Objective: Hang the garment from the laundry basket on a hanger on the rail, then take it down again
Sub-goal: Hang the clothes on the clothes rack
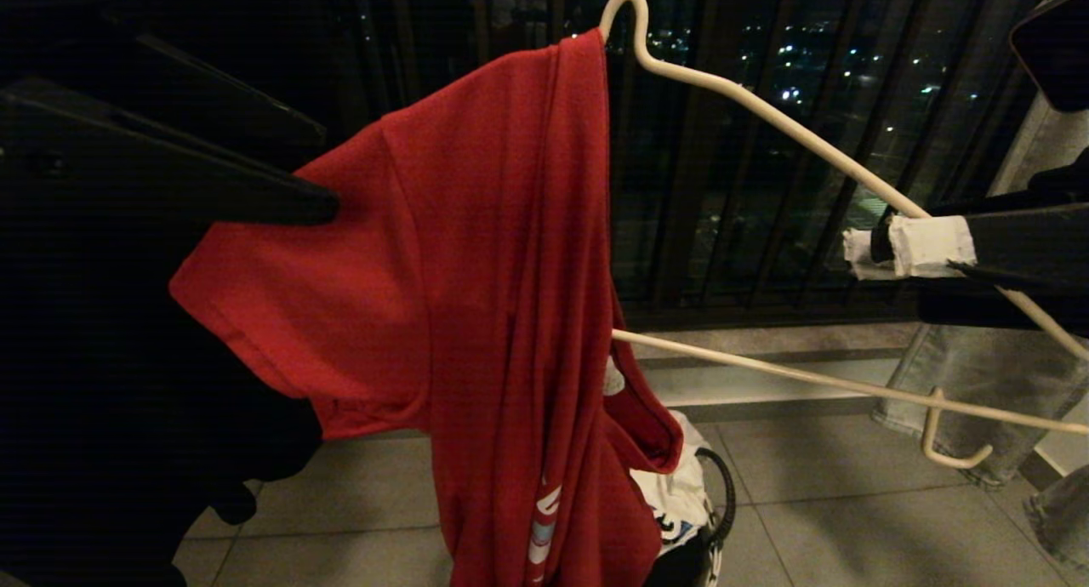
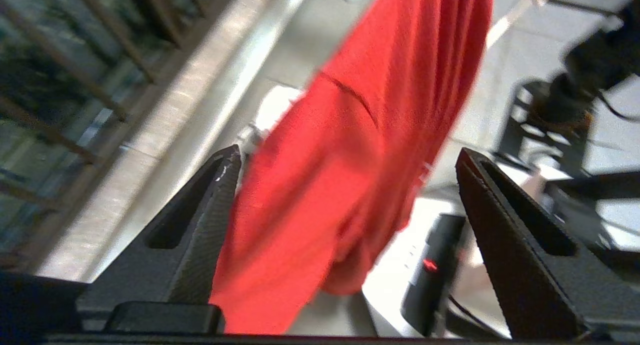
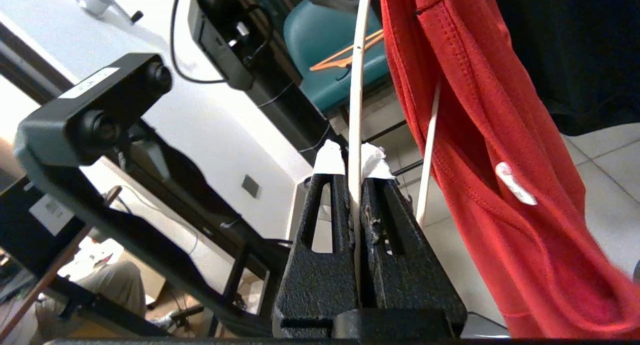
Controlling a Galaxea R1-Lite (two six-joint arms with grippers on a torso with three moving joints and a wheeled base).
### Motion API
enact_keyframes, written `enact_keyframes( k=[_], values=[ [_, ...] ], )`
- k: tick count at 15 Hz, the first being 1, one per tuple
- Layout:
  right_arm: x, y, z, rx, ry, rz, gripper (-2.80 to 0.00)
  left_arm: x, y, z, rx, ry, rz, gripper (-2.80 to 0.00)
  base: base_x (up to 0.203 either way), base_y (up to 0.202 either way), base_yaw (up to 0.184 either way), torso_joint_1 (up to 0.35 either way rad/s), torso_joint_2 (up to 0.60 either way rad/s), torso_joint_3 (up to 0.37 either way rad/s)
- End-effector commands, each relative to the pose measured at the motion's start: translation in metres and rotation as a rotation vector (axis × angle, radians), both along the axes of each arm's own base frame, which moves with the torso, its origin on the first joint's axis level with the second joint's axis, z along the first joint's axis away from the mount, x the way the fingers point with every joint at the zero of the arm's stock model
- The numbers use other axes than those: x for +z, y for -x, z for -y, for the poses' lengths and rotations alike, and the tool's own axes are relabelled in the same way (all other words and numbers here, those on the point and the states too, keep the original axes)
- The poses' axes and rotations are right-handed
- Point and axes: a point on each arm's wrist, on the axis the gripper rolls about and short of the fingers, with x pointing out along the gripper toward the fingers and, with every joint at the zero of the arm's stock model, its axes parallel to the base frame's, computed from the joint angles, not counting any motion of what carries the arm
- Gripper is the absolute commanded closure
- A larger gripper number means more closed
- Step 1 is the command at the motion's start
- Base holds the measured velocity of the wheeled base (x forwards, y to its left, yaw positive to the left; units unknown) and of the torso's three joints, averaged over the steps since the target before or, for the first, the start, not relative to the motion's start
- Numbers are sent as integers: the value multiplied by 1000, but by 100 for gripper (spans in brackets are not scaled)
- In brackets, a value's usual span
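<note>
The left tool (image 2: 345,200) stands wide open, the red T-shirt (image 1: 476,298) hanging between its fingers, unheld; the right tool (image 3: 354,167) is clamped on the white wire hanger's (image 1: 766,111) arm, the shirt draped beside it; beyond and below sits the laundry basket (image 1: 698,502) on the floor.

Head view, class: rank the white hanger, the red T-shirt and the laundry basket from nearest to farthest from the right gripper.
1. White hanger: clamped in the right gripper, at the right edge.
2. Red T-shirt: draped over the hanger's other end, centre-left.
3. Laundry basket: on the floor below, partly behind the shirt.
</note>
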Motion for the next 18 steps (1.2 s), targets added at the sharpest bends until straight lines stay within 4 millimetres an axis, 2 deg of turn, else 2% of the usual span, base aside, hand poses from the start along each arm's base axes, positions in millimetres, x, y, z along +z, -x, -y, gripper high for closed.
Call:
enact_keyframes(
  k=[1, 5, 10, 18],
  values=[
    [1, 5, 2, 12, -2, 11, 0, -2, 5, 3, -34, -11, -16, -280, 0, 0, 0, 0, 0, 0],
    [3, 9, 4, 12, -6, 20, 0, -6, 13, 8, -95, -32, -57, -280, 0, 0, 0, 0, 0, 0],
    [6, 18, 8, 34, -8, 42, 0, -11, 11, 15, -131, -62, -59, -280, 0, 0, 0, 0, 0, 0],
    [5, 23, 9, 61, -2, 51, 0, -6, 18, 10, -115, -71, 5, -280, 0, 0, 0, 0, 0, 0]
  ],
)
